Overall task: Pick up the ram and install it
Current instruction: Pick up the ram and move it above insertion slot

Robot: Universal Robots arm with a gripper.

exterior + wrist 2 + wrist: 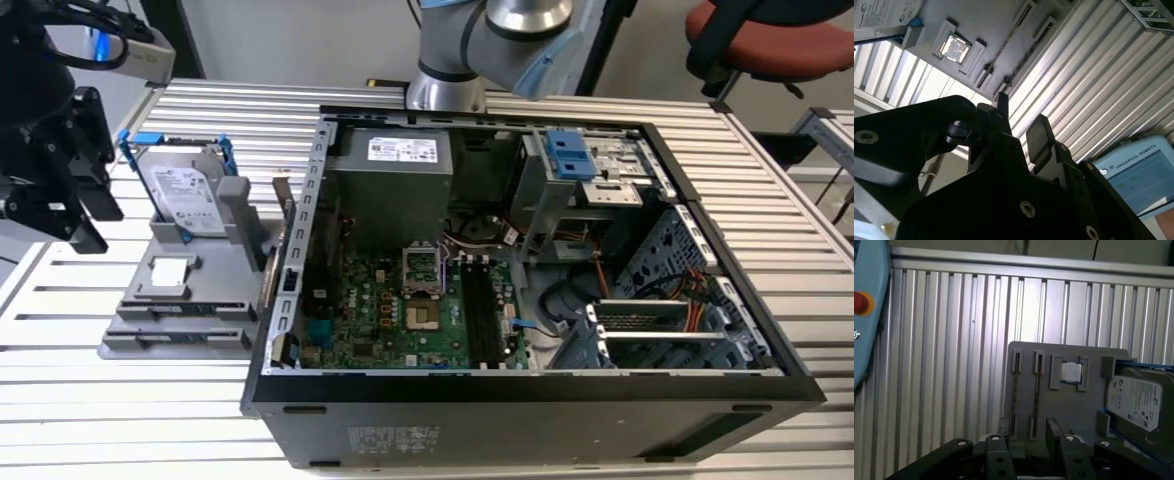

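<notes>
We're getting even, soft overhead light in the exterior view. The ribbed desk (801,260) reads pale and bright, while the inside of the computer case (534,420) sinks into shade along its walls. In the second wrist view, glare washes the desk's ridges out to near white. The jaws go almost black against that glare and look soft this close to the lens. In the first wrist view we see bright streaks down the ribs, a pale sheen on the hard drive (1136,402), and dark, blurred shapes along the near edge.

Clear air above the gray holder (1074,415); upright hard drive (1134,400) at one end.
</notes>
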